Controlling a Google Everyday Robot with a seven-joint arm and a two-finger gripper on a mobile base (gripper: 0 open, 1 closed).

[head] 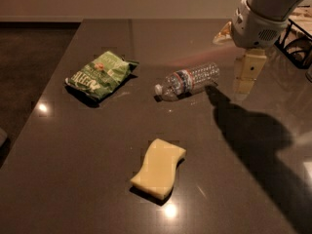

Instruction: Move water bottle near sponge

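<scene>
Camera view looks down along a dark, glossy worktop that carries three things and a black rack at the far right. The water bottle lies on its side around the middle of the worktop, its white cap pointing left and slightly near and its base pointing right and far. The red, white and blue label band wraps it closer to the cap end.

The sponge lies flat in the near part of the worktop, nearer than the bottle and a little to the left of it. The two are well apart, with bare surface between them. A green chip bag lies to the left of the bottle, apart from it, and farther away than the sponge.

At the far right, the white arm housing comes into view from the top edge. The hand hangs below it, to the right of the bottle's base and not touching it. How far open the hand is cannot be told, and nothing is seen in its hold. The arm's dark shadow falls across the right side of the worktop.
</scene>
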